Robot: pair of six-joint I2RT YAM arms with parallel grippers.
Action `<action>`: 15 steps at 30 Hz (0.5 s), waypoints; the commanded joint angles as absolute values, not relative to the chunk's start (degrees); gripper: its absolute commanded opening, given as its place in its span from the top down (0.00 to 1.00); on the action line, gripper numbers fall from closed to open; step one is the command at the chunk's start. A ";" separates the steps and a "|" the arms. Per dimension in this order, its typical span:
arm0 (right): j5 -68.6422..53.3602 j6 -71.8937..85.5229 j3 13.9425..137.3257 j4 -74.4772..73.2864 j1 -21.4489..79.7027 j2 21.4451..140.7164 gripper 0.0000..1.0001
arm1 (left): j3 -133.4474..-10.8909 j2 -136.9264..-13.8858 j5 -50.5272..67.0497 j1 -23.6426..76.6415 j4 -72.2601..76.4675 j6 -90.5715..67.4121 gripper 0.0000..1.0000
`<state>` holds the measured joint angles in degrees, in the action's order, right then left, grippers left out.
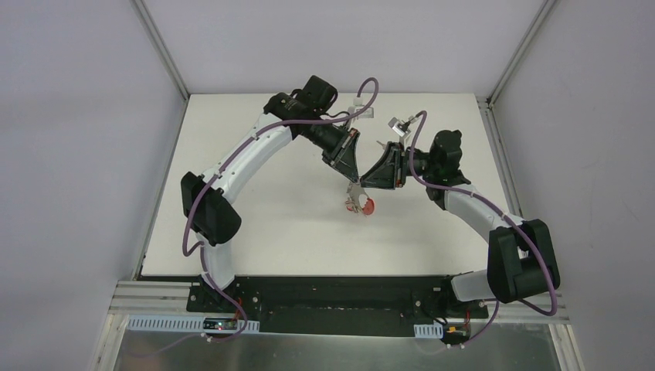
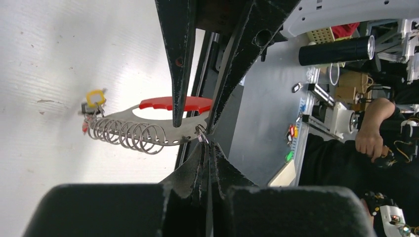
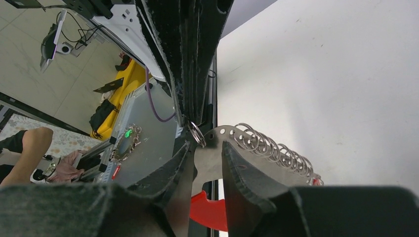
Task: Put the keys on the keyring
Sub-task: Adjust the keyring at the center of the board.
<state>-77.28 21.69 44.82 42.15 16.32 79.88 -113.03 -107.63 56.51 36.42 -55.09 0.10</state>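
The keyring [image 1: 363, 204] hangs in the air between my two grippers at mid-table, its red half [image 2: 173, 103] beside a grey half [image 2: 133, 129] carrying a row of wire clips. At its far end hang keys, one with a yellow tag [image 2: 95, 97] and one showing a bit of red [image 2: 85, 127]. My left gripper [image 2: 207, 144] [image 1: 351, 183] is shut on a small metal ring [image 2: 201, 134] at the grey half's near end. My right gripper [image 3: 206, 145] [image 1: 364, 186] is part open at that grey end [image 3: 207, 158], with nothing held between its fingers.
White tabletop [image 1: 270, 232] lies below, with grey walls on three sides. Small camera mounts [image 1: 364, 108] [image 1: 398, 124] sit on the two arms. Both arms' purple cables arch over the grippers. A person's arm [image 2: 370, 136] and lab clutter show beyond the table.
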 commanded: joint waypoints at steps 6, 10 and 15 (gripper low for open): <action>-79.27 18.84 47.35 41.41 16.96 78.08 0.72 | -116.45 -108.28 59.32 37.26 -60.78 8.19 1.00; -79.43 18.90 47.37 41.40 17.24 77.79 0.71 | -116.46 -108.52 59.40 37.31 -61.06 8.27 1.00; -79.39 18.90 47.51 41.40 17.81 77.87 0.68 | -116.46 -108.59 59.48 37.53 -61.05 8.17 1.00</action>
<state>-77.45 20.27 45.01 39.99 16.99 79.79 -114.19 -108.71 56.58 36.82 -60.12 6.85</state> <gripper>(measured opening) 0.308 0.006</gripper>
